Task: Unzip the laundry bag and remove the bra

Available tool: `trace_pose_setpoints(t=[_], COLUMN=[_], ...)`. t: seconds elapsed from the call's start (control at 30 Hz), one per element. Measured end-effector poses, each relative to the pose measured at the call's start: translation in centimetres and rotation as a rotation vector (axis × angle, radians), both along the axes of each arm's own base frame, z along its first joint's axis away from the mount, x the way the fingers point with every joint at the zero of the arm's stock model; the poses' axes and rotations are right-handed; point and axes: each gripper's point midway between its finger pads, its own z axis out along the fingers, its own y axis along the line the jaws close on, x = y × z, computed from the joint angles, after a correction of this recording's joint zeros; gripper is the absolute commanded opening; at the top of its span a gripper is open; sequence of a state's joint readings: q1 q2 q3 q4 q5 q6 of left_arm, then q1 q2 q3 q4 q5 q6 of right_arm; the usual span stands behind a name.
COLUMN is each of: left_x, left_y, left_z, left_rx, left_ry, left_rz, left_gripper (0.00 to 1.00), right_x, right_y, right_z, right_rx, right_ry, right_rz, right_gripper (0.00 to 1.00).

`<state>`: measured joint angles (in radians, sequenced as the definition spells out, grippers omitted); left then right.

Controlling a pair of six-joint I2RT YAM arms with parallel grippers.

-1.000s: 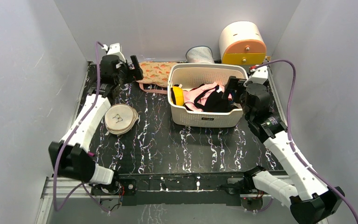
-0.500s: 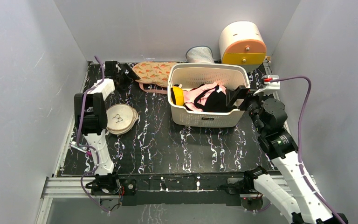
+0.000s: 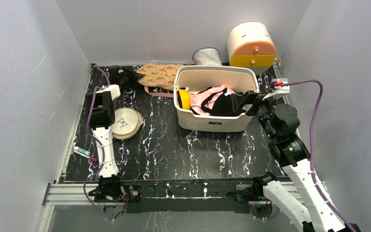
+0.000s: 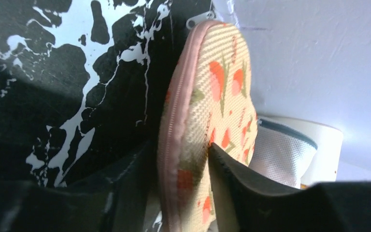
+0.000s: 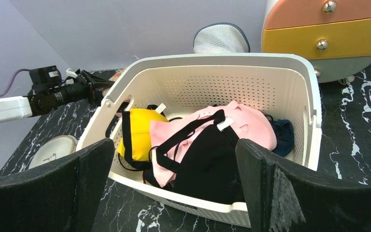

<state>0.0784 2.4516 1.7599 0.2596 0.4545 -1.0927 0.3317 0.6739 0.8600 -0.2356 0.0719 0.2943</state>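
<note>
The laundry bag (image 3: 162, 75), peach-pink with orange-red and green motifs, lies at the back of the table, left of the basket. My left gripper (image 3: 134, 76) reaches its left end, low on the table. In the left wrist view the bag (image 4: 207, 96) stands edge-on, and the left gripper (image 4: 179, 159) is closing on its pink zipped rim, one finger on each face. A metal zip pull (image 4: 196, 20) shows at the far tip. The bra is hidden. My right gripper (image 3: 244, 100) hovers open at the basket's right side, its jaws (image 5: 174, 145) wide with nothing between them.
A white perforated basket (image 3: 212, 125) holds pink and black garments (image 5: 207, 145) and a bright-yellow round object (image 3: 183, 99). A cream disc (image 3: 123, 122) lies by the left arm. A white mesh pouch (image 3: 206, 55) and a rounded drawer unit (image 3: 251, 43) stand at the back.
The left arm has stretched forward and dropped low, bringing its gripper to the bag's left end, and the jaws are closing on the rim. The right gripper has moved only a little, staying open.
</note>
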Motion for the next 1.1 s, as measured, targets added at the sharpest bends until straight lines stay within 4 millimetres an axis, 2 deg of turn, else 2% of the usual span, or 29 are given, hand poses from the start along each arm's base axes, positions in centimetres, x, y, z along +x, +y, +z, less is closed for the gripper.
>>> trace_pose_setpoints(t=[0.1, 0.2, 0.3, 0.4, 0.47, 0.53, 0.67, 0.7, 0.83, 0.97, 1.1], left_x=[0.2, -0.1, -0.8, -2.3, -3.5, -5.1, -8.1, -9.1, -12.9, -17.3, -21.7], left_y=[-0.3, -0.4, 0.4, 2.4, 4.0, 5.6, 7.8, 7.8, 6.0, 4.4, 4.7], left_z=[-0.5, -0.2, 0.7, 2.4, 4.4, 7.5, 15.2, 17.5, 24.0, 26.7, 27.6], left_rx=[-0.064, -0.118, -0.165, -0.214, -0.238, -0.259, -0.259, -0.250, -0.185, -0.018, 0.191], left_ry=[0.003, -0.003, -0.023, -0.040, -0.071, -0.119, -0.266, -0.312, -0.434, -0.455, -0.444], left_rz=[0.001, -0.007, -0.004, 0.020, 0.044, 0.064, 0.072, 0.058, -0.028, -0.077, -0.049], left_gripper=[0.15, 0.01, 0.00, 0.00, 0.00, 0.00, 0.00, 0.00, 0.00, 0.00, 0.00], right_x=[0.0, 0.0, -0.1, -0.2, -0.2, -0.3, -0.5, -0.5, -0.6, -0.6, -0.7], right_y=[0.1, 0.3, 0.4, 0.4, 0.5, 0.6, 0.9, 1.0, 1.6, 2.3, 3.1], right_z=[-0.1, -0.5, -1.0, -1.4, -1.6, -1.9, -2.9, -3.1, -3.8, -4.8, -5.6], right_rx=[0.002, -0.002, -0.002, 0.000, 0.000, -0.003, -0.012, -0.013, -0.013, -0.005, 0.002], right_ry=[0.004, 0.020, 0.044, 0.062, 0.069, 0.083, 0.121, 0.130, 0.156, 0.204, 0.237], right_rz=[0.006, 0.014, 0.018, 0.023, 0.026, 0.034, 0.051, 0.058, 0.085, 0.119, 0.157], right_gripper=[0.98, 0.98, 0.98, 0.98, 0.98, 0.98, 0.98, 0.98, 0.98, 0.98, 0.98])
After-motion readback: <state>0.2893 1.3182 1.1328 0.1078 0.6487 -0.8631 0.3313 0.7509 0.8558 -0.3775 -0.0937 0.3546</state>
